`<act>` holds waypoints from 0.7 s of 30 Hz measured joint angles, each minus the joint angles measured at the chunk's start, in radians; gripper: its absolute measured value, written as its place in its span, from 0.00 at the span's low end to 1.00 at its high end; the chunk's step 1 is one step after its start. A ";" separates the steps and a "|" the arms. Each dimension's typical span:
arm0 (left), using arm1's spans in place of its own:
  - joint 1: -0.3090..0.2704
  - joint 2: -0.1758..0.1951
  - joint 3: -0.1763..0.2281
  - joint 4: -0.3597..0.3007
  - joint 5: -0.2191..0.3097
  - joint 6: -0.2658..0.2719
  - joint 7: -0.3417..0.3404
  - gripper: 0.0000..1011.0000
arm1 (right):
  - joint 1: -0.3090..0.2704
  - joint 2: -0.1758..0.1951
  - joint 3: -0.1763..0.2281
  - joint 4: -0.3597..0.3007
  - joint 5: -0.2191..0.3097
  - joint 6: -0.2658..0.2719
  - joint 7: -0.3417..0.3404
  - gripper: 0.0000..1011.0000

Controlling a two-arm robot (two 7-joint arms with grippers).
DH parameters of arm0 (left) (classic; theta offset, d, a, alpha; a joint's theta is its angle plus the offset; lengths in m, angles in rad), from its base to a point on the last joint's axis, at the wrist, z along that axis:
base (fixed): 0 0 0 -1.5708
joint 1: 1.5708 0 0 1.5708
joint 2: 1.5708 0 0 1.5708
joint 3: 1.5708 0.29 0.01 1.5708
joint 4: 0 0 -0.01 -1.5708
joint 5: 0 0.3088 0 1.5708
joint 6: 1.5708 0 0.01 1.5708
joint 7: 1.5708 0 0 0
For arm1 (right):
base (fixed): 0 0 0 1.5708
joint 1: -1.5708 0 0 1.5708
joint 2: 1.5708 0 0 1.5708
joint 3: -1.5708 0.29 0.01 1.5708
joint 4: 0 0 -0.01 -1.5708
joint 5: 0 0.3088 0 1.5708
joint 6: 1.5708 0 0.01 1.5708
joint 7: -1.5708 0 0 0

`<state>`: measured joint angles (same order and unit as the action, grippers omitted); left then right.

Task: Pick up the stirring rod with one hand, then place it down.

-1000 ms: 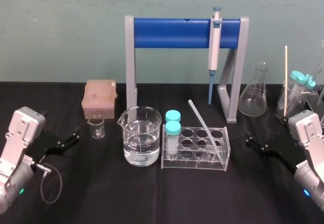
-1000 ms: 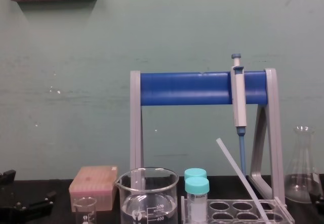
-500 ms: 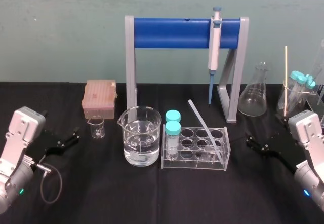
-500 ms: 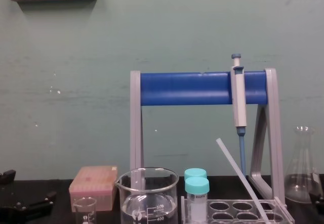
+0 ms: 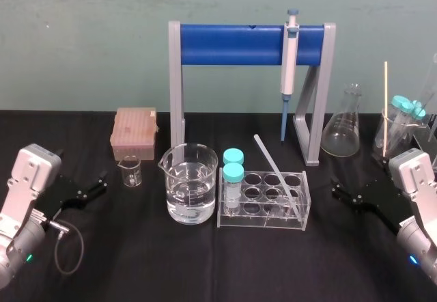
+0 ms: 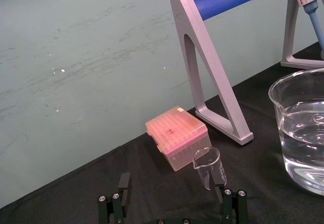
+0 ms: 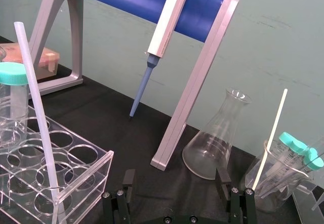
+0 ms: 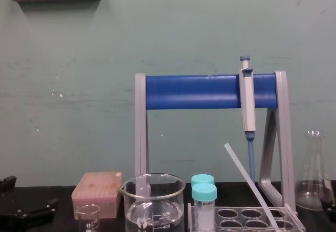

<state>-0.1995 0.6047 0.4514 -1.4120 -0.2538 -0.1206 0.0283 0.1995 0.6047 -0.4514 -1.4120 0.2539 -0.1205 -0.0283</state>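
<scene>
The stirring rod [image 5: 273, 169] is a thin translucent whitish rod leaning slantwise in the clear tube rack [image 5: 259, 221] at the table's middle; it also shows in the chest view [image 8: 247, 177] and close by in the right wrist view [image 7: 35, 97]. My right gripper [image 5: 339, 191] rests open low over the table, to the right of the rack and apart from it, with nothing between its fingers [image 7: 223, 177]. My left gripper [image 5: 94, 186] lies open at the far left, empty, pointing at a small beaker [image 6: 208, 165].
A water-filled beaker [image 5: 188, 182] and two teal-capped tubes [image 5: 233, 175] stand left of the rod. Behind is a blue-barred stand [image 5: 232, 44] holding a pipette [image 5: 289, 63]. A pink tip box [image 5: 135, 131] sits left; a flask [image 5: 341, 128] and a beaker with a cream stick [image 5: 385, 104] sit right.
</scene>
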 joint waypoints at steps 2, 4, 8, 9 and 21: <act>0.000 0.000 0.000 0.000 0.000 0.000 0.000 0.99 | 0.000 0.000 0.000 0.000 0.000 0.000 0.000 0.99; 0.000 0.000 0.000 0.000 0.000 0.000 0.000 0.99 | 0.000 0.000 0.000 0.000 0.000 0.000 0.000 0.99; 0.000 0.000 0.000 0.000 0.000 0.000 0.000 0.99 | 0.000 0.000 0.000 0.000 0.000 0.000 0.000 0.99; 0.000 0.000 0.000 0.000 0.000 0.000 0.000 0.99 | 0.000 0.000 0.000 0.000 0.000 0.000 0.000 0.99; 0.000 0.000 0.000 0.000 0.000 0.000 0.000 0.99 | 0.000 0.000 0.000 0.000 0.000 0.000 0.000 0.99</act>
<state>-0.1995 0.6047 0.4514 -1.4120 -0.2539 -0.1206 0.0283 0.1995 0.6047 -0.4514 -1.4120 0.2539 -0.1205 -0.0283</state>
